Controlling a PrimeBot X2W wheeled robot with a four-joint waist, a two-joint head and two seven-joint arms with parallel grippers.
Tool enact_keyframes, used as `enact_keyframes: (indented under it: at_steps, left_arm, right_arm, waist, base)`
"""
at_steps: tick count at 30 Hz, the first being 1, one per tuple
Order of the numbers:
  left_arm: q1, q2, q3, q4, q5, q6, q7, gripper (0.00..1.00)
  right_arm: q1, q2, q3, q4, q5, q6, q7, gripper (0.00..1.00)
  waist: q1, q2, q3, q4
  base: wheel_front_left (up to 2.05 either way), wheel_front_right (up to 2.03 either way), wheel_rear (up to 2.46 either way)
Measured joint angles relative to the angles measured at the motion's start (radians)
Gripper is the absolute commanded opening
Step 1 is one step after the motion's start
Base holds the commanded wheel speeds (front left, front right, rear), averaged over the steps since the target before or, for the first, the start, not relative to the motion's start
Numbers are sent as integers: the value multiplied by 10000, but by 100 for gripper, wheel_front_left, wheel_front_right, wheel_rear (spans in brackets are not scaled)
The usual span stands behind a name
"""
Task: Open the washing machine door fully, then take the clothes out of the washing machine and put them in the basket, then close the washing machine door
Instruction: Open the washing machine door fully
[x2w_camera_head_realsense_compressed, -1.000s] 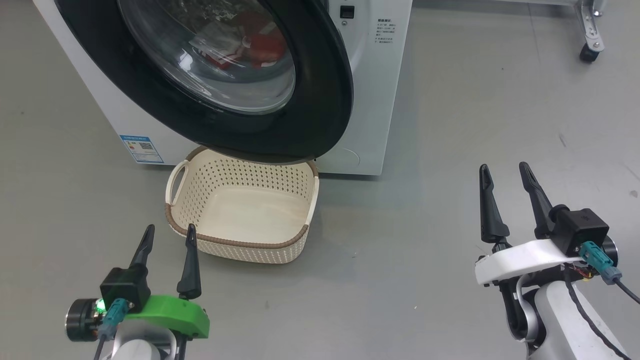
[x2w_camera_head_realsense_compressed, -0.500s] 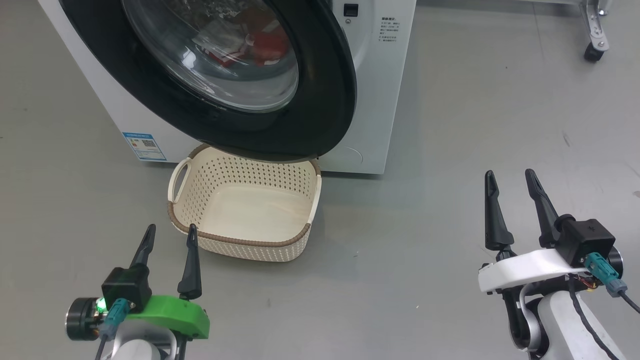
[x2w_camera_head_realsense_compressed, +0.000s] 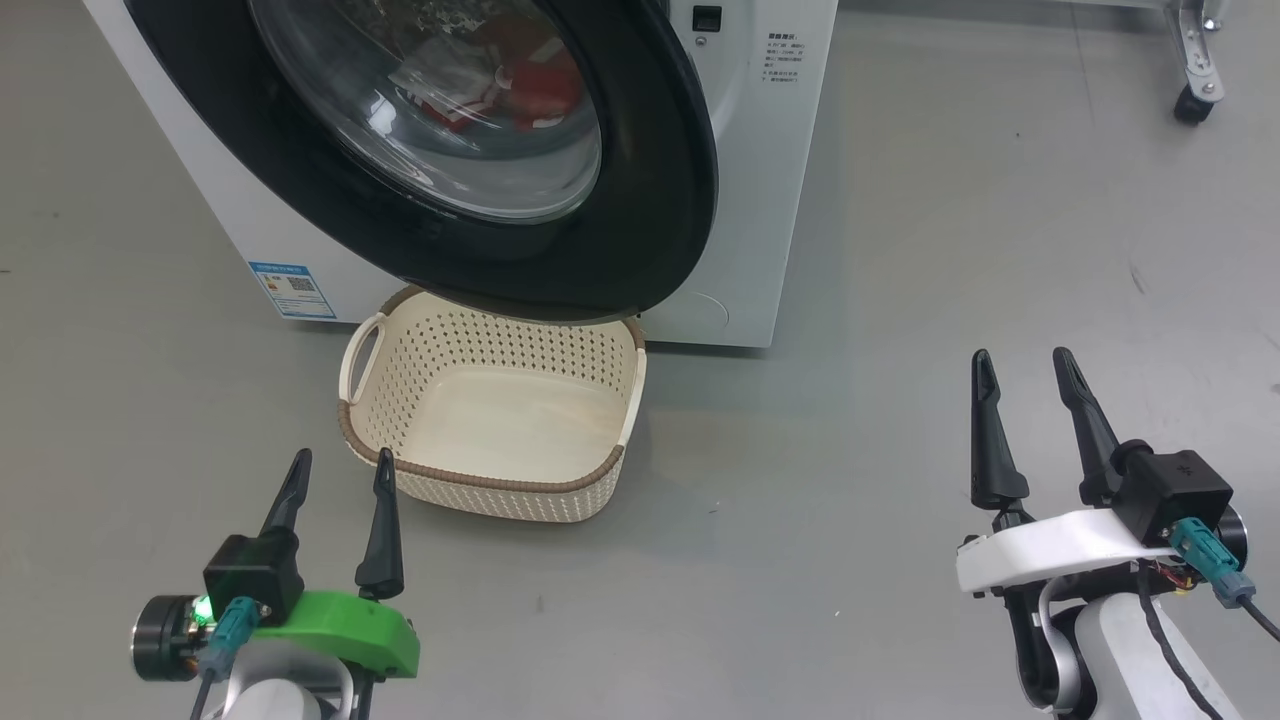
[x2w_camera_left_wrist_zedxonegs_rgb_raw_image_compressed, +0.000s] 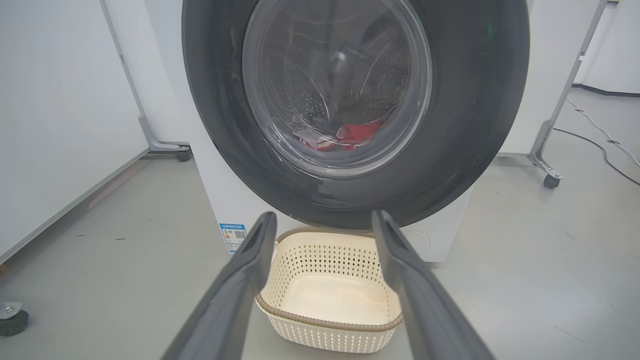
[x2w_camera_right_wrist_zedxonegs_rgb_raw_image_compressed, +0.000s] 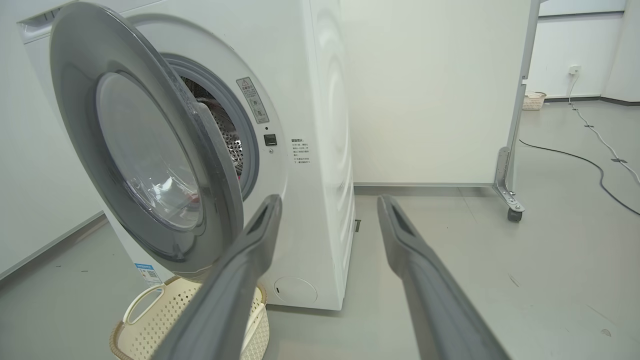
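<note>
The white washing machine (x2w_camera_head_realsense_compressed: 750, 200) stands ahead with its black-rimmed round door (x2w_camera_head_realsense_compressed: 660, 230) partly ajar, swung out over the cream basket (x2w_camera_head_realsense_compressed: 500, 470) on the floor. Red clothes (x2w_camera_head_realsense_compressed: 530, 85) show through the door glass, inside the drum (x2w_camera_left_wrist_zedxonegs_rgb_raw_image_compressed: 357, 135). My left gripper (x2w_camera_head_realsense_compressed: 340, 468) is open and empty, just in front of the basket's near left corner. My right gripper (x2w_camera_head_realsense_compressed: 1020, 365) is open and empty, well to the right of the basket over bare floor. In the right wrist view the door (x2w_camera_right_wrist_zedxonegs_rgb_raw_image_compressed: 150, 150) stands a little off the machine's front.
Grey floor (x2w_camera_head_realsense_compressed: 900, 300) spreads around the machine. A wheeled metal frame leg (x2w_camera_head_realsense_compressed: 1195, 70) stands at the far right, and cables (x2w_camera_right_wrist_zedxonegs_rgb_raw_image_compressed: 590, 160) run across the floor behind it. White panels close off the left side (x2w_camera_left_wrist_zedxonegs_rgb_raw_image_compressed: 50, 125).
The head camera has shifted slightly, so the machine and basket sit a little right and higher. My right gripper has dropped somewhat lower in the view. The left gripper is unmoved.
</note>
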Motion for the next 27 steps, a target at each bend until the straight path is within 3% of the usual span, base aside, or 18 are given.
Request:
enact_keyframes:
  at_steps: [27]
  left_arm:
    - [0, -2, 48, 31, 27, -6, 0, 100]
  right_arm:
    - [260, 88, -268, -221, -176, 17, 0, 100]
  waist:
    - [0, 0, -80, 14]
  base:
    - [0, 0, 0]
